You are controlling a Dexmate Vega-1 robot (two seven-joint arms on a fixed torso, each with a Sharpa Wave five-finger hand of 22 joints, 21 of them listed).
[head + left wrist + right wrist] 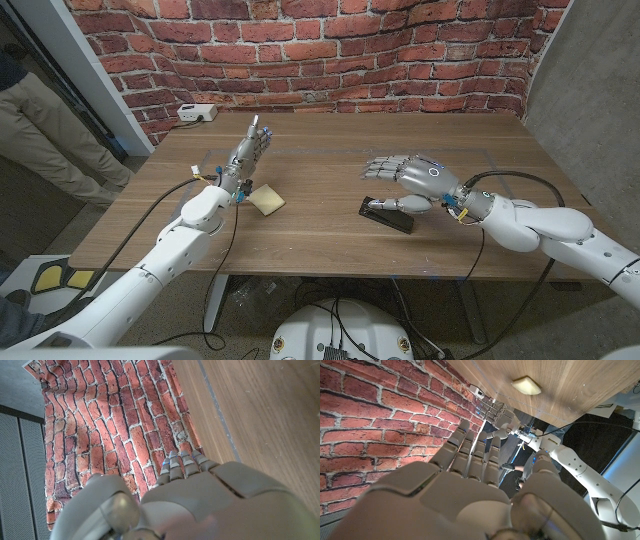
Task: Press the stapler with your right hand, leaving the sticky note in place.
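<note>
A black stapler (387,214) lies flat on the wooden table (330,150), right of the middle. My right hand (410,180) is held well above the table, fingers stretched out and apart toward the left; the thumb is high above the stapler, only overlapping it in the head view. A yellow sticky note (266,199) lies to the left of the stapler, apart from it, and also appears in the right wrist view (526,385). My left hand (248,150) stands just behind the note with fingers straight, holding nothing. Its back fills the lower left wrist view (200,500).
A white socket box (197,113) with a cable sits at the table's far left corner. A person in beige trousers (40,130) stands left of the table. A brick wall (330,50) runs behind the far edge.
</note>
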